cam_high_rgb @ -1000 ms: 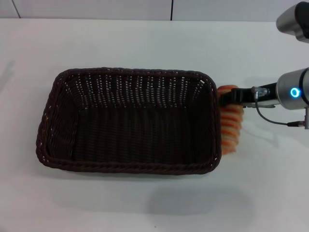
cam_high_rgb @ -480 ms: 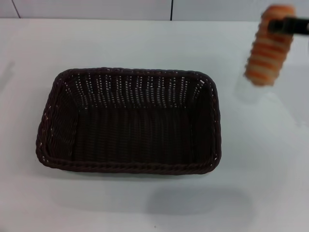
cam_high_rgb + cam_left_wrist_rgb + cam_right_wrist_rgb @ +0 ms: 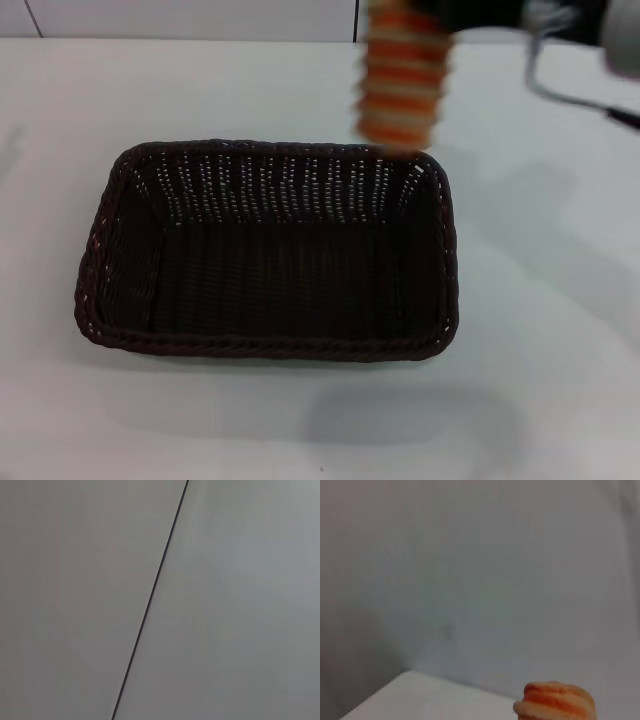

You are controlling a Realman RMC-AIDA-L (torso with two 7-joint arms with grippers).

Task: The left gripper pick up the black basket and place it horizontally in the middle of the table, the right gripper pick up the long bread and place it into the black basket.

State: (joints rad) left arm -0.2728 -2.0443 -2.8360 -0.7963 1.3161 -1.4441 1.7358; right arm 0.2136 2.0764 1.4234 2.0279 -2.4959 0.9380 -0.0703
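Black basket sits lengthwise mid-tabletop, done; right claw clenched on long bread, high over basket's far rim, drop pending.

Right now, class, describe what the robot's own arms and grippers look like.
Only the right arm shows, in the head view: the right gripper is black, joined to a silver-grey rounded arm segment, with a thin grey cable looping beside it. No markings are legible. The left arm is out of view.
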